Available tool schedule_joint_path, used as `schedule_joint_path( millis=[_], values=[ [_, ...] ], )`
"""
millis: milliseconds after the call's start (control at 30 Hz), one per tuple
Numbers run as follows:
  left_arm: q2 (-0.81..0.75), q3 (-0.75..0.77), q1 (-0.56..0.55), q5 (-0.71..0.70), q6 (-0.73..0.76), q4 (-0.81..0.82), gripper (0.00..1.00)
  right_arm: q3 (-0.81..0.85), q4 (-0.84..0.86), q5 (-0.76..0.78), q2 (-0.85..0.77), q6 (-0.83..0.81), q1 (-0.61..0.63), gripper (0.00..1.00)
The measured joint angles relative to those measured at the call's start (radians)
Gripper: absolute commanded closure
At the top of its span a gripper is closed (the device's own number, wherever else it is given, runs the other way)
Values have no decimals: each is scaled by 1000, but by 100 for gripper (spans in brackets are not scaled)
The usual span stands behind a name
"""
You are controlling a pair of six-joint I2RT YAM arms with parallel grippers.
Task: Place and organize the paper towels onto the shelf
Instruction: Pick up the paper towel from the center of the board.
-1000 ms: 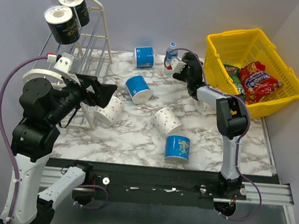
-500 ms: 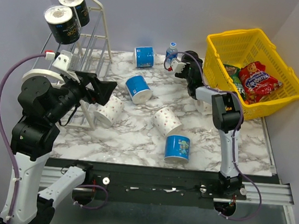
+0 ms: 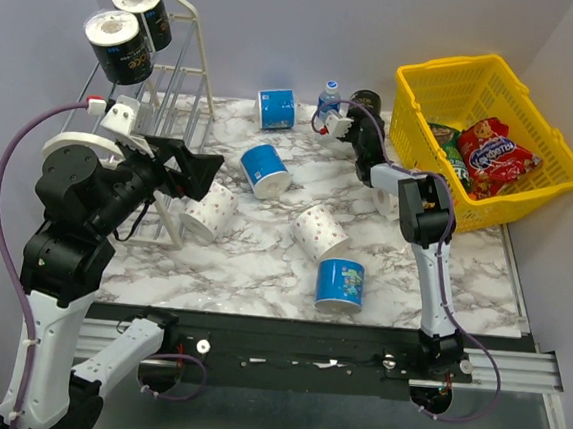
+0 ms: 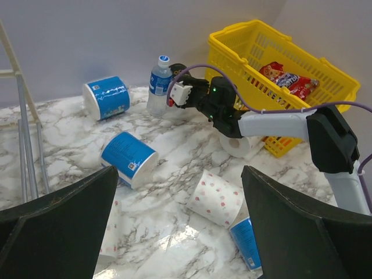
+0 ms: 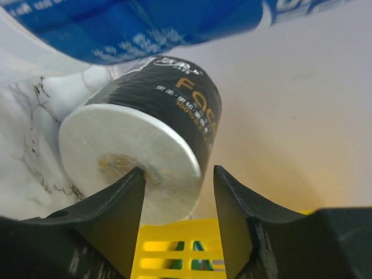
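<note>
The right gripper straddles the wall of a black-wrapped paper towel roll on the marble bench beside the yellow plastic basket, probably to lift it. Whether it pinches yet is unclear. The left gripper hangs wide apart near the white wire shelf.

Black roll partly behind the right hand; water bottle blurred, cropped.

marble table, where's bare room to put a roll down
Bare marble tabletop: near-left, between the left white red-dotted paper roll and the front edge; near-right, below the yellow plastic basket. Crowded: the back, around the clear plastic bottle and black paper roll.
</note>
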Motion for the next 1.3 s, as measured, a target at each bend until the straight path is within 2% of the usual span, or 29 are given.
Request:
schedule_joint_path(
  millis=[233,567,800,900,1100,1300],
  values=[
    [-10,-1,0,-14,0,5,1,-32,34,-11,-8,12,-9,60],
    [-59,-58,0,-32,-4,51,1,-480,148,-95,-285,81,3,64],
    [-67,-96,0,-39,-3,73,1,-762,161,-139,-523,164,88,64],
    [-66,-113,0,-55,1,71,1,-821,121,-157,-626,227,138,64],
    [-56,-114,0,-77,12,48,1,-821,-45,-183,-792,391,199,63],
    [-51,-85,0,-94,14,12,1,-665,-383,-178,-907,618,229,64]
  ],
)
